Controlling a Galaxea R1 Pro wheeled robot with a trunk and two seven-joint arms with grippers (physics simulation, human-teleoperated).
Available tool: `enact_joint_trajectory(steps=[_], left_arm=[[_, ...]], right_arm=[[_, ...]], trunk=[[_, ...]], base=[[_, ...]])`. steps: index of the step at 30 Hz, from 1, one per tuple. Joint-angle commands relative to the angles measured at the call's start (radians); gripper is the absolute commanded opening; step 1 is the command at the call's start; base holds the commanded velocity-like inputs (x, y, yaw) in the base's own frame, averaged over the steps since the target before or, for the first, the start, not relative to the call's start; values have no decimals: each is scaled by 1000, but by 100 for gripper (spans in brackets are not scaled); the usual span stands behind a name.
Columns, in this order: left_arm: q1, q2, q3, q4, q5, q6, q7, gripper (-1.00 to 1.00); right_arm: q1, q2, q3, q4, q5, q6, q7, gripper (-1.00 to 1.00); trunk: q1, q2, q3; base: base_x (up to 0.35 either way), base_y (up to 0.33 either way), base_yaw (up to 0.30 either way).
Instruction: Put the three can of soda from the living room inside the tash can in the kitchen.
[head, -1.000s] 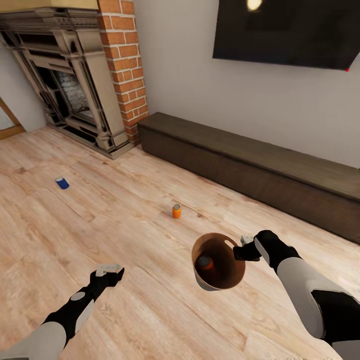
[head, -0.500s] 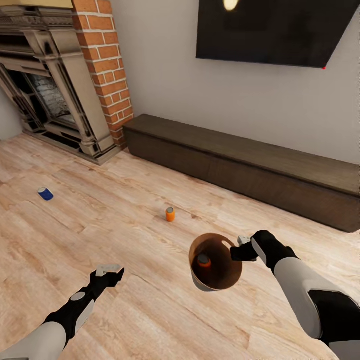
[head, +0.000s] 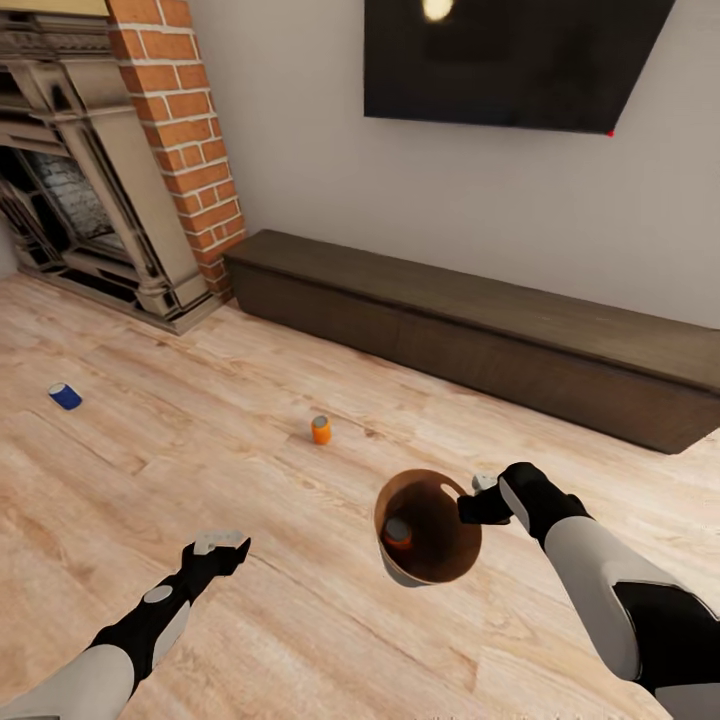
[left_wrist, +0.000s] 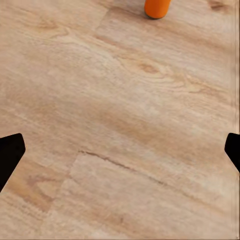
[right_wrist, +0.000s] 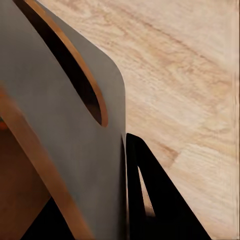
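Observation:
My right gripper (head: 472, 503) is shut on the rim of the trash can (head: 447, 560), held tilted above the wood floor; its grey wall (right_wrist: 75, 150) fills much of the right wrist view. One orange can (head: 397, 533) lies inside the copper interior. A second orange can (head: 320, 430) stands upright on the floor ahead, and its base (left_wrist: 158, 7) shows in the left wrist view. The blue can (head: 65, 397) stands upright far to the left. My left gripper (head: 222, 545) hangs open over bare floor, well short of the standing orange can.
This is the living room: a stone fireplace (head: 70, 200) and brick column (head: 175, 130) at the left, a long low dark cabinet (head: 480, 340) along the wall, and a black screen (head: 510, 60) above it. Light wood floor (head: 200, 470) spreads around the cans.
The whole view has shifted: fireplace, cans and cabinet slid leftward in the picture as the camera turned right. The trash can stays in the right gripper; the can inside it shifted slightly.

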Motion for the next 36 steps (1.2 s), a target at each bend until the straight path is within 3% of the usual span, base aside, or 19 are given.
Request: enact_joint_trajectory(steps=[1,15,27,36], left_arm=[[0,0,0,0,0,0,0,100],[0,0,0,1,0,-1,0,100],[0,0,0,5,-1,1,0,100],[0,0,0,6,-2,2,0,100]], right_arm=[[0,0,-4,0,-26,4,6,-100],[0,12,-7,-2,-26,4,-29,-100],[0,11,-7,-2,-26,4,-30,-100],[2,21,-3,2,-24,4,-31,-100]], trunk=[[0,0,0],[0,0,0],[0,0,0],[0,0,-2]], base=[[0,-268,-226],[5,-199,-245],[132,243,-212],[154,289,-57]])
